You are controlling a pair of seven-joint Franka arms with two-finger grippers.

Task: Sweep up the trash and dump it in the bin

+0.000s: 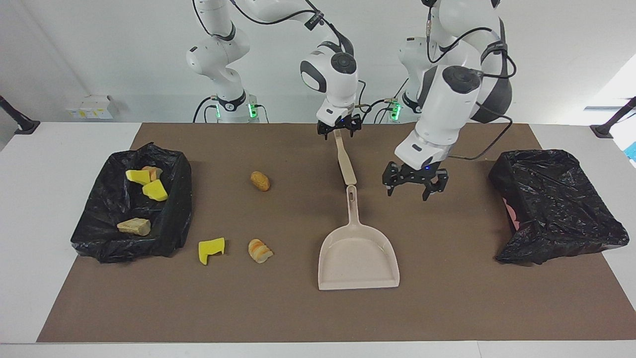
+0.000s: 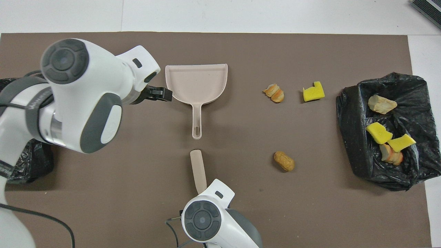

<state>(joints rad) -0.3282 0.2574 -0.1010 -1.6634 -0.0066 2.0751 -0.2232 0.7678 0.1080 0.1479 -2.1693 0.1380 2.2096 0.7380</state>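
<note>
Showing head-on: right end effector [image 1: 339,132] hanging apart over brush handle [image 1: 345,163]; left end effector [image 1: 415,186] hovering apart beside dustpan [image 1: 357,253].

A dull brown mat [image 1: 447,308] covers the white surface [image 1: 49,199]. The dustpan [image 1: 358,261] on it is pale beige all over, and the brush handle [image 1: 345,161] just beside the dustpan's handle tip is the same beige. Near the dustpan lie a bright yellow sponge chunk [image 1: 211,250], a tan piece streaked with orange [image 1: 260,250] and a plain golden-brown piece [image 1: 260,180]. The bin [image 1: 174,209] well apart from the dustpan is lined with glossy black plastic and holds two yellow chunks [image 1: 155,190], a tan-orange scrap [image 1: 153,172] and a pale tan scrap [image 1: 134,226]. A second black-lined bin [image 1: 556,204] shows a patch of pink. Both arms are white with dark grey caps; the left claw [image 1: 415,185] and right claw [image 1: 339,130] are black.
</note>
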